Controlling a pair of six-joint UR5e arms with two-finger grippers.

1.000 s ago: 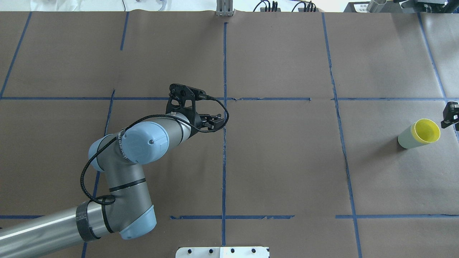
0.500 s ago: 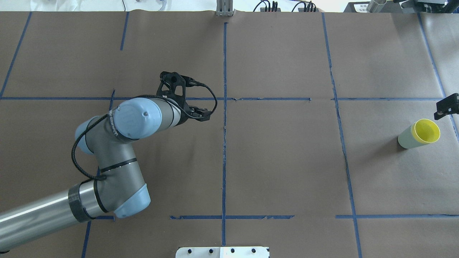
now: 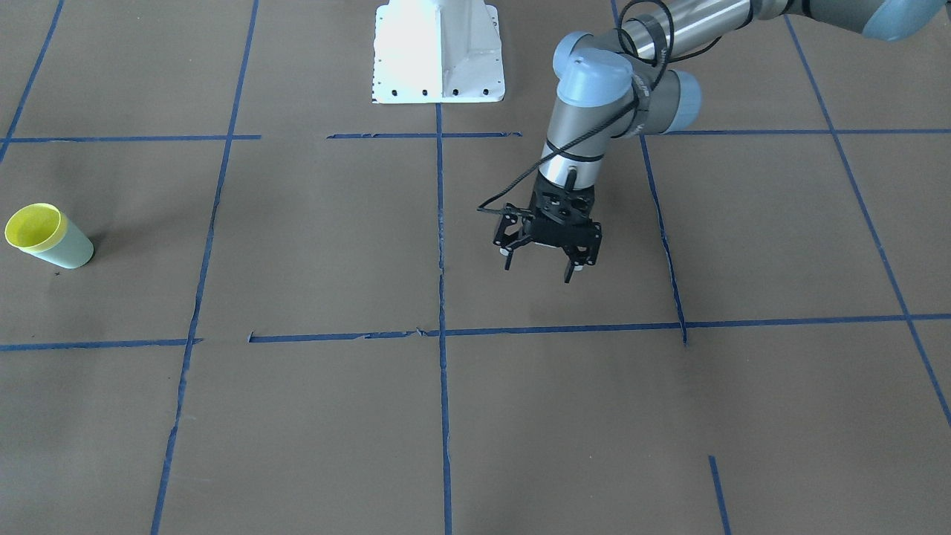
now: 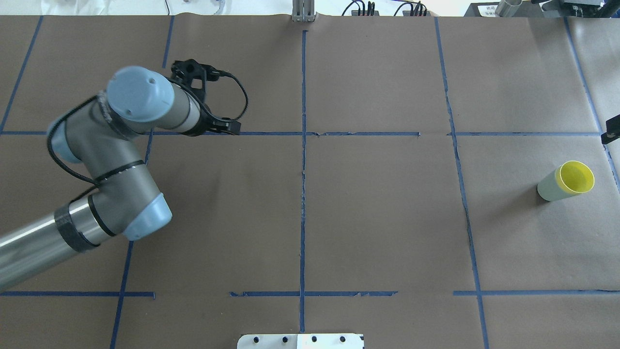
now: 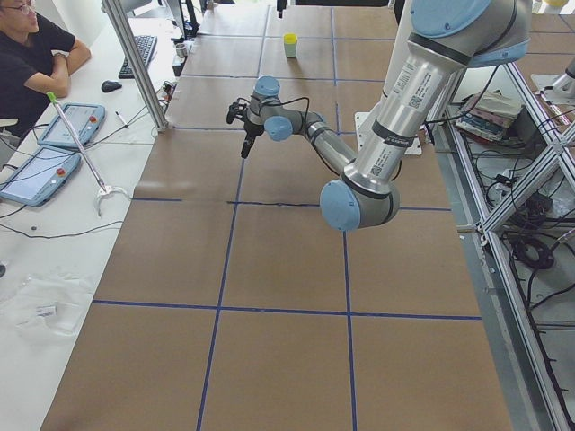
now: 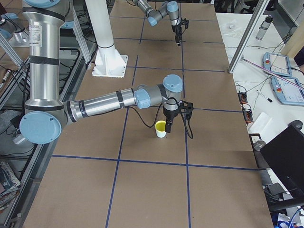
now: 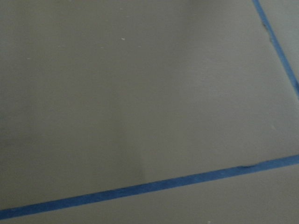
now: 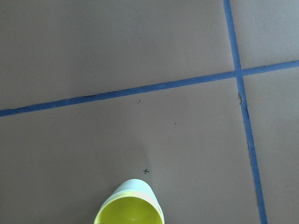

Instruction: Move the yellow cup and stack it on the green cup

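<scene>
The yellow cup (image 4: pixel 575 176) sits nested inside the green cup (image 4: pixel 547 187), upright on the table at the right; its yellow rim shows above the mint wall. The pair is also at the left of the front-facing view, yellow (image 3: pixel 33 226) in green (image 3: pixel 68 252), and at the bottom of the right wrist view (image 8: pixel 130 212). My left gripper (image 3: pixel 540 270) hangs open and empty over the table, far from the cups. Only a sliver of my right gripper (image 4: pixel 611 132) shows at the overhead view's right edge, apart from the cups. It is open.
Blue tape lines (image 4: pixel 302 160) divide the brown paper table cover. The white robot base plate (image 3: pixel 438 52) stands at the table's robot side. An operator (image 5: pixel 31 54) sits by tablets at a side bench beyond the far edge.
My left arm has swung left and farther back, away from the table's centre. My right gripper has drawn away from the cups toward the right edge. The cups have not moved.
</scene>
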